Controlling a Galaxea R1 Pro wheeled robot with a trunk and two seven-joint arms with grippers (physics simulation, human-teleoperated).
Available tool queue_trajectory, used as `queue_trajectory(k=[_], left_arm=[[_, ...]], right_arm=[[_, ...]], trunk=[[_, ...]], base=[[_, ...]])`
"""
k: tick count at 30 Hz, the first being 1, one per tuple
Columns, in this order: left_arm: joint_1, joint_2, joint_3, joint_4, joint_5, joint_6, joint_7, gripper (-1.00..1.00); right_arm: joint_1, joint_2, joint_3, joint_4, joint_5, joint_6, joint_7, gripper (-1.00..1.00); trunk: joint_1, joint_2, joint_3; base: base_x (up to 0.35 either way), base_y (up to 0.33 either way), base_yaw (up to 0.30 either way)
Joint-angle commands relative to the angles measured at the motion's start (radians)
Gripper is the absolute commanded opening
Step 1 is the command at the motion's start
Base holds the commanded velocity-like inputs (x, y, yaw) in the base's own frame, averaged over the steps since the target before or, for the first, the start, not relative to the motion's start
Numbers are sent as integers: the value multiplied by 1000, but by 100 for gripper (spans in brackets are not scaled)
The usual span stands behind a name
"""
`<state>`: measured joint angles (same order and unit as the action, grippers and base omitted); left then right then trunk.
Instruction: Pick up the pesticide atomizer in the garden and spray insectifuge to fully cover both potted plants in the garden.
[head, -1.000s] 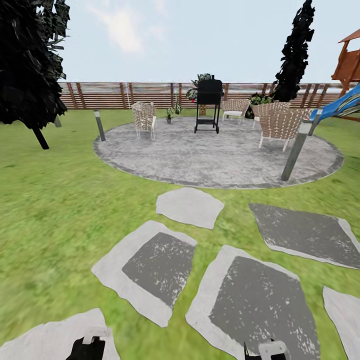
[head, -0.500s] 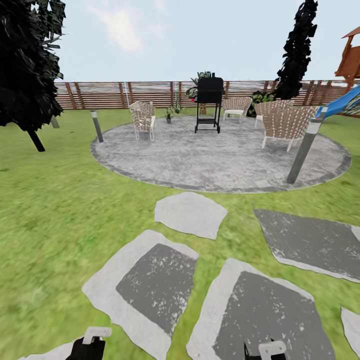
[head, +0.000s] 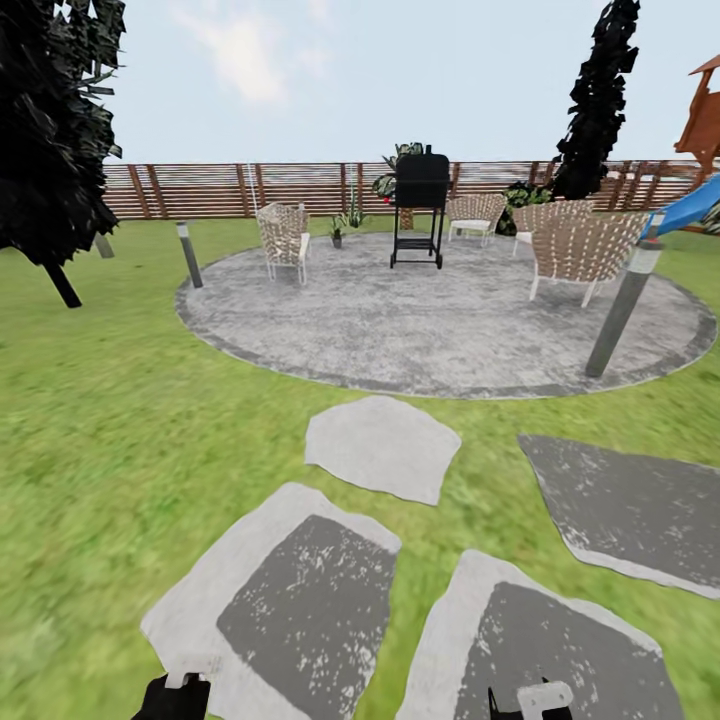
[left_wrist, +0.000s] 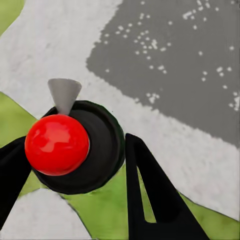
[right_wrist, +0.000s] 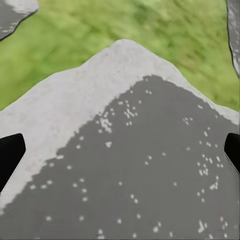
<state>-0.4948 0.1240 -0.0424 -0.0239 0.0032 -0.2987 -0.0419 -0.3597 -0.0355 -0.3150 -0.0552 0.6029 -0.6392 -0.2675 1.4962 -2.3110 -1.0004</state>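
In the left wrist view the pesticide atomizer (left_wrist: 102, 150), a dark round bottle with a red ball top and a grey cone nozzle, sits between the black fingers (left_wrist: 150, 195) of my left gripper (left_wrist: 75, 145), which is shut on it. That left gripper (head: 172, 698) shows at the head view's bottom edge. My right gripper (right_wrist: 120, 155) is open and empty over a stepping stone, and it shows low in the head view (head: 530, 700). A small potted plant (head: 337, 232) stands far off on the patio by a chair; a leafy clump (head: 522, 195) sits near the fence.
Grey stepping stones (head: 380, 445) lead over the lawn to a round grey patio (head: 440, 320) with wicker chairs (head: 285, 238), a black grill (head: 418, 205) and short light posts (head: 622, 310). A slatted fence (head: 200, 190) closes the back. Dark trees (head: 45, 130) stand left and right.
The whole view has shifted: the base rolled forward, so the stepping stones slid down and the patio came nearer. Both grippers keep their place in the picture.
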Motion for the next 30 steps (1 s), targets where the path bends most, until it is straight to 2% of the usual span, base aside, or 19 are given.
queue_trajectory(k=[1,30], left_arm=[[-1,0,-4,1,0,-3,-1,-100],[-1,3,-5,1,1,-3,-1,-100]], right_arm=[[-1,0,-4,1,11,-2,-7,100],[-1,0,-4,1,11,-2,-7,100]], trunk=[[0,0,-1],[0,0,-1]], base=[[338,0,0],[338,0,0]])
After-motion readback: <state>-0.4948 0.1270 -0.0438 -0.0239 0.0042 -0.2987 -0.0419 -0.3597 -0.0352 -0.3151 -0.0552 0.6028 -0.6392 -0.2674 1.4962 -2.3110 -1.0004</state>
